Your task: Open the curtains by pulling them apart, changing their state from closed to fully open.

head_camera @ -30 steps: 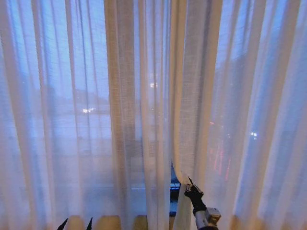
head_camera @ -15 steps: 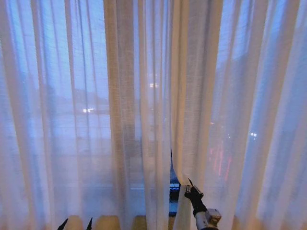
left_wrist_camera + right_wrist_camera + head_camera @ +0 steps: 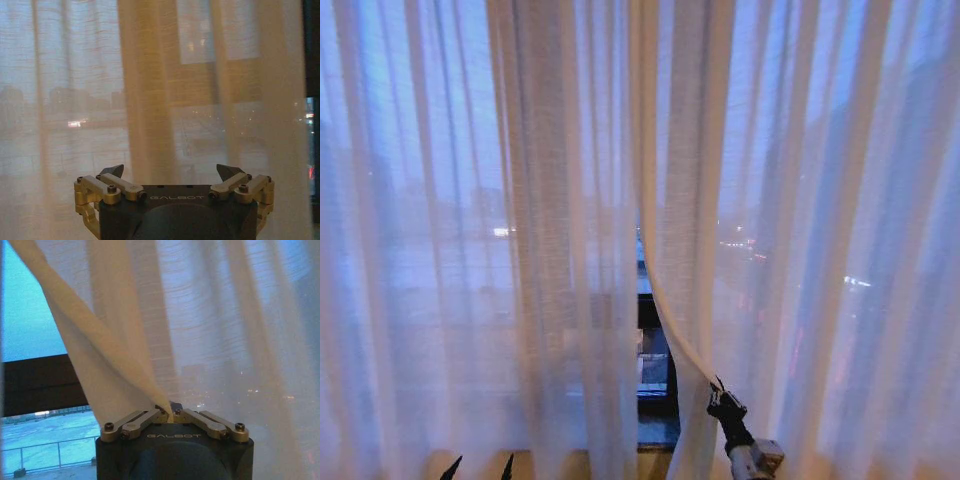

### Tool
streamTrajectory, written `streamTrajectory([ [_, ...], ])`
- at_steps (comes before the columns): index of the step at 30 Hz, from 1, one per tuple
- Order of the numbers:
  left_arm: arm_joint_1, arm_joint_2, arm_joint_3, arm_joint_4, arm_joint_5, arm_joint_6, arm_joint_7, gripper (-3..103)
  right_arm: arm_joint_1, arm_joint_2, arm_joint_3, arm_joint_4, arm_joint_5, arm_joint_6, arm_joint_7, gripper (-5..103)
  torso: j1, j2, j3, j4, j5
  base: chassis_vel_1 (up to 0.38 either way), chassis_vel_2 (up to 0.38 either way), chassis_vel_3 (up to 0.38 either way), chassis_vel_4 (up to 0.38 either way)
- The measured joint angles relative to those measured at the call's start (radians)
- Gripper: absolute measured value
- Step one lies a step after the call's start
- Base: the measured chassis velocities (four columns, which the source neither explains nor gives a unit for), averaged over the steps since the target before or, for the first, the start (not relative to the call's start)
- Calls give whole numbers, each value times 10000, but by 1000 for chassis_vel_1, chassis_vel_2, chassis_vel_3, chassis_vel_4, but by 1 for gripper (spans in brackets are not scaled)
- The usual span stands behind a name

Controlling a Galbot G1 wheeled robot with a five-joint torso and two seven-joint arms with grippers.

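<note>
Sheer white curtains hang floor-length across the head view in two panels, a left panel (image 3: 450, 250) and a right panel (image 3: 820, 220). Low down between them a narrow dark gap (image 3: 656, 375) shows the window. My right gripper (image 3: 718, 393) is shut on the right panel's inner edge, which stretches taut up from it. In the right wrist view that gripper (image 3: 168, 413) pinches a bunched fold of the curtain (image 3: 105, 370). My left gripper (image 3: 478, 466) sits low at the left, open and apart from the fabric. In the left wrist view it (image 3: 170, 172) faces the left panel (image 3: 150, 100) with nothing between its fingers.
Beyond the gap are a dark window frame (image 3: 40, 385), an outdoor railing (image 3: 45, 455) and distant street lights (image 3: 500, 231). A pale strip (image 3: 545, 465) of wall shows through the curtain at the bottom of the head view.
The curtains have shifted left in the head view, so the camera moved. The gap between the panels has widened and grown taller, with the right panel's edge drawn rightward in my right gripper.
</note>
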Motion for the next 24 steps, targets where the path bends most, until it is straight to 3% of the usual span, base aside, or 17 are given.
streamTrajectory([
  [11,31,-6,-10,-58,21,-7,0,100,-131,3,70,95,-7,69,-25,0,0,1,-1,3,-3,-261,-258,263,258],
  [24,77,-35,15,-145,27,-23,18,100,-350,0,240,220,-16,232,-86,0,-2,0,0,1,1,-368,-368,366,383],
])
